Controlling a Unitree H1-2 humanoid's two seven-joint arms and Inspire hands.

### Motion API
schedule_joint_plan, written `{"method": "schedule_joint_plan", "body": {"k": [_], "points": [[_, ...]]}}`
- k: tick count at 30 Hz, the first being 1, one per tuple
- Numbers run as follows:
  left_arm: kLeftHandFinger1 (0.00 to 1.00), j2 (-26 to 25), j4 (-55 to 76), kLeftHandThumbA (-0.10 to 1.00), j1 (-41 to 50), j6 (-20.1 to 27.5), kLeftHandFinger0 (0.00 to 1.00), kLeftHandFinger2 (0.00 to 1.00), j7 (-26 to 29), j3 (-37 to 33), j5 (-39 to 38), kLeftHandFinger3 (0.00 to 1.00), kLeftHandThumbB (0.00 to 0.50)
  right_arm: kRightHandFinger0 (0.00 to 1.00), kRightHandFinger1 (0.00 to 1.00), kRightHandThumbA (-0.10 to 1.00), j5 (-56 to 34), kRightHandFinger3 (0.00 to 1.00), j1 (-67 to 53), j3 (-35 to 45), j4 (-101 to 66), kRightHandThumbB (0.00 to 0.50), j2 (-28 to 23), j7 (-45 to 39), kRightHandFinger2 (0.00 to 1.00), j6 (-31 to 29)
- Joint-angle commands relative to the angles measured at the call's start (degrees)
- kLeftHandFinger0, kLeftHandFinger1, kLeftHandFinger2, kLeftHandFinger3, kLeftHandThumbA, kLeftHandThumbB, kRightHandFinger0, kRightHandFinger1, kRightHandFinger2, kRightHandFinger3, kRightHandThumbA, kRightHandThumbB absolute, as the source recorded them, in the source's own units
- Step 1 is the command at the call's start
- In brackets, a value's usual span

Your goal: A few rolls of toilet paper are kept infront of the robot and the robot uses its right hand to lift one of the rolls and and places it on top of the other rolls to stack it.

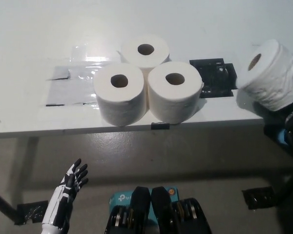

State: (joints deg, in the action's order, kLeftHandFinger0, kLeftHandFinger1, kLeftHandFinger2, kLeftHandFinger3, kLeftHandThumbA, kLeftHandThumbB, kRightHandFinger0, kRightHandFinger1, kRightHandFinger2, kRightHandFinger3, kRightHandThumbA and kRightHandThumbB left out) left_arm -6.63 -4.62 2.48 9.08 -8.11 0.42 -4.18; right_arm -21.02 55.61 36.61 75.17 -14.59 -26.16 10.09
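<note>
Three white toilet paper rolls stand upright in a tight cluster on the white table (19,48): a front left roll (120,93), a front right roll (175,91) and a back roll (145,52). A fourth roll (272,74) hangs tilted above the table's right end, its core hole facing up and left. My black right hand (289,121) is shut on it from below and is mostly hidden by the roll. My white left hand (71,187) rests low at the lower left, below the table edge, fingers apart and empty.
A black patch (212,78) lies on the table between the cluster and the held roll. Clear film (73,83) covers the table left of the rolls. A black clip (160,126) sits on the front edge. A teal box (121,197) lies on the floor.
</note>
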Motion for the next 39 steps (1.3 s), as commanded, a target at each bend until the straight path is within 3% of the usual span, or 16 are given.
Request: {"method": "schedule_joint_plan", "body": {"k": [1,3,8,14,16,20,32,35,39], "points": [[1.0,-0.45,1.19,0.95,-0.29,2.13,1.0,1.0,-0.04,0.37,-0.22,1.0,0.146,0.0,0.0,0.9,-3.57,0.0,4.72,-1.57,-5.24,0.086,0.47,-2.09,0.0,6.26],[1.0,-0.5,1.04,0.93,-0.4,1.99,1.0,1.0,0.01,0.35,-0.07,1.0,0.143,0.0,0.0,0.84,-3.3,0.0,5.45,-2.93,-9.12,0.089,1.11,-0.65,0.0,8.48],[1.0,-0.49,1.31,0.92,-0.26,1.78,1.0,1.0,0.14,0.26,0.26,1.0,0.156,0.0,0.0,0.86,-3.57,0.0,6.84,-5.62,-15.98,0.058,1.85,0.79,0.0,13.85],[1.0,-0.49,1.27,0.92,-0.47,1.81,1.0,1.0,0.01,0.32,-0.05,1.0,0.151,0.0,0.0,0.86,-3.42,0.0,8.41,-7.86,-19.29,0.058,1.37,1.29,0.0,15.48],[1.0,-0.55,1.28,0.92,-0.49,1.78,1.0,1.0,-0.09,0.31,-0.13,1.0,0.153,0.0,0.0,0.91,-3.68,0.0,9.29,-8.49,-19.57,0.053,0.9,0.46,0.0,16.29],[1.0,-0.73,1.11,0.94,-0.47,1.91,1.0,1.0,-0.08,0.24,0.21,1.0,0.153,0.0,0.0,0.89,-4.34,0.0,9.97,-8.71,-20.64,0.063,0.98,1.99,0.0,16.84],[1.0,-0.51,1.81,0.92,-0.03,1.21,1.0,1.0,-0.24,-0.02,-0.08,1.0,0.148,0.0,0.0,0.86,4.27,0.0,14.13,-21.73,-14.86,0.025,1.74,5.7,0.0,8.51],[1.0,-0.42,1.58,0.92,-0.32,1.73,1.0,1.0,0.08,-0.06,0.46,1.0,0.152,0.0,0.0,0.78,5.12,0.0,15.74,-23.47,-12.39,0.065,2.47,6.3,0.0,7.94],[1.0,-0.51,1.95,0.93,-0.27,1.15,1.0,1.0,-0.06,-0.25,0.56,1.0,0.152,0.0,0.0,0.76,7.37,0.0,17.12,-26.25,-10.4,0.057,3.5,7.89,0.0,6.04]]}}
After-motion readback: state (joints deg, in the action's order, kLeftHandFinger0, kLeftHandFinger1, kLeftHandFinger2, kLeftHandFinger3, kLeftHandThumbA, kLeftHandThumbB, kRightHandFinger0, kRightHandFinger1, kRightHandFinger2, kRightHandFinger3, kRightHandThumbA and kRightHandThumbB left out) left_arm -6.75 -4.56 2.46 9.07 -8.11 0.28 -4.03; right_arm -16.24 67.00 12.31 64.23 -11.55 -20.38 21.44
